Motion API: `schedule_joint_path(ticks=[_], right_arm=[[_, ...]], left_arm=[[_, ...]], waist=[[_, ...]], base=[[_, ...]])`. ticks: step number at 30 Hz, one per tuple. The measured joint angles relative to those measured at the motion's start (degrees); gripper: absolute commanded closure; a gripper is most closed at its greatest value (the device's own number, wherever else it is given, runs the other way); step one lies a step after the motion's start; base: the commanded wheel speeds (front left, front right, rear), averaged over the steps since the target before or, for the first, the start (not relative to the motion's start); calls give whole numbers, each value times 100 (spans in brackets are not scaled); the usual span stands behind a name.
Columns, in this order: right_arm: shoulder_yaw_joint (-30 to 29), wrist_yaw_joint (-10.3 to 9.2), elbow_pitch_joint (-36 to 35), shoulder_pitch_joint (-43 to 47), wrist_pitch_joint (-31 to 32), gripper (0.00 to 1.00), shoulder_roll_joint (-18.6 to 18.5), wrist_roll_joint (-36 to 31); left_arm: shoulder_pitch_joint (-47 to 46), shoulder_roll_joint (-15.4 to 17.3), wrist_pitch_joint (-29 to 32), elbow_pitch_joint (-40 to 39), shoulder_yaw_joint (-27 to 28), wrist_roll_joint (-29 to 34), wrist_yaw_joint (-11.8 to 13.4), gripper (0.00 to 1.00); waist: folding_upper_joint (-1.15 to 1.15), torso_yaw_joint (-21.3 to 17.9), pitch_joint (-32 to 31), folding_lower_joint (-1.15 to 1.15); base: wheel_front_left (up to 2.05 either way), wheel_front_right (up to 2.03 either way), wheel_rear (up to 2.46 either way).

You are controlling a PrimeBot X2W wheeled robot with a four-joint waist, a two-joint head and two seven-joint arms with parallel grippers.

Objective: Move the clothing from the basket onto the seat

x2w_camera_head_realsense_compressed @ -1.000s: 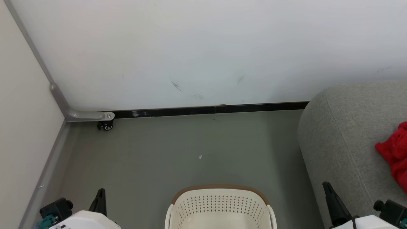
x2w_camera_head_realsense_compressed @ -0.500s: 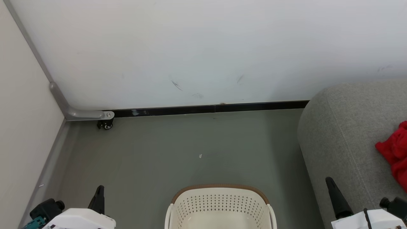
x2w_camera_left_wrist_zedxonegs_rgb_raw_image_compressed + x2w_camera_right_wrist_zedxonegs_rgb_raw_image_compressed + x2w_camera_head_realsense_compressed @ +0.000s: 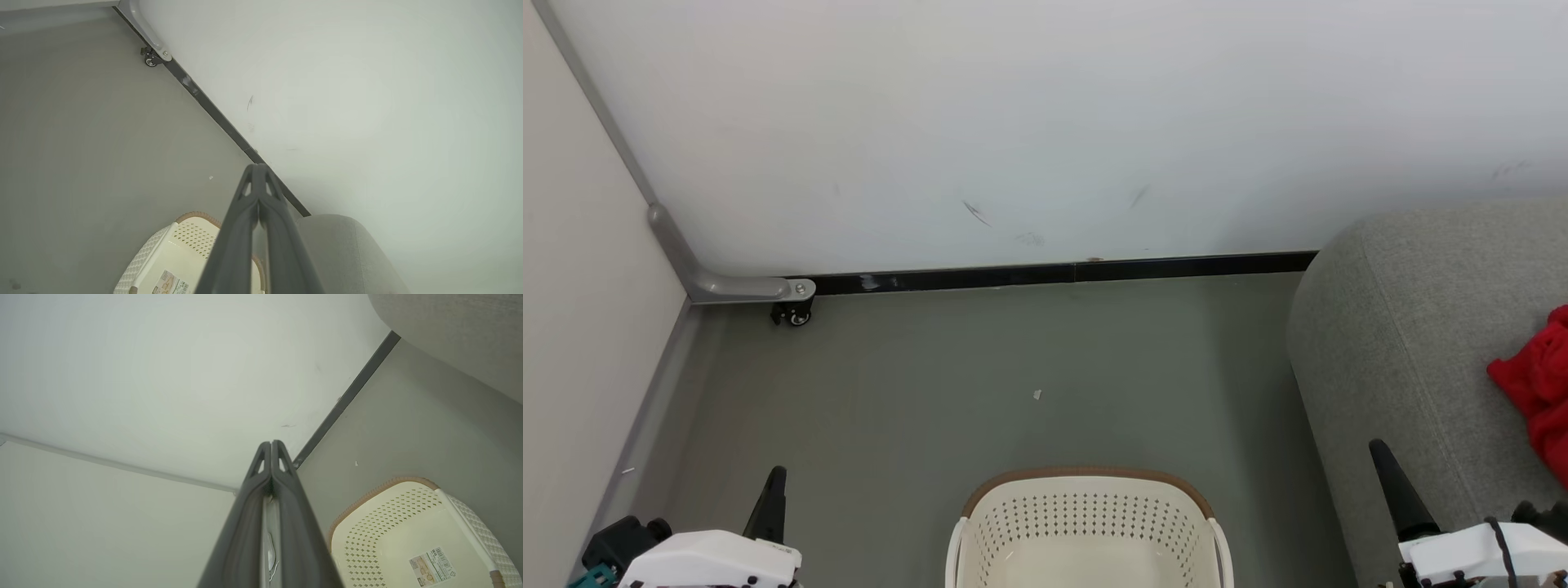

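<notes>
Seating dominates my right side: a large light-grey fabric-upholstered seat (image 3: 1421, 327) with rounded edges. Directly ahead, on the floor just beside it, stands a cream-white perforated plastic basket with a brown rim (image 3: 1086, 474), with no fabric showing inside. Bright red soft clothing (image 3: 1531, 392) lies bunched on the seat cushion, so the transfer looks done. My left gripper (image 3: 776, 482) and right gripper (image 3: 1382, 457) flank the basket, each pair of long dark fingers pressed together on nothing, probably parked because nothing is left to lift.
</notes>
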Motion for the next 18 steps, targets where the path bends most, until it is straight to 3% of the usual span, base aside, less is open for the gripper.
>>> schedule_joint_path(ticks=[18], right_arm=[[-53,0,194,-238,290,100,-63,1679]], left_arm=[[0,-129,353,-142,485,-1269,-425,100]], waist=[[0,-7,120,-15]], base=[[0,0,0]])
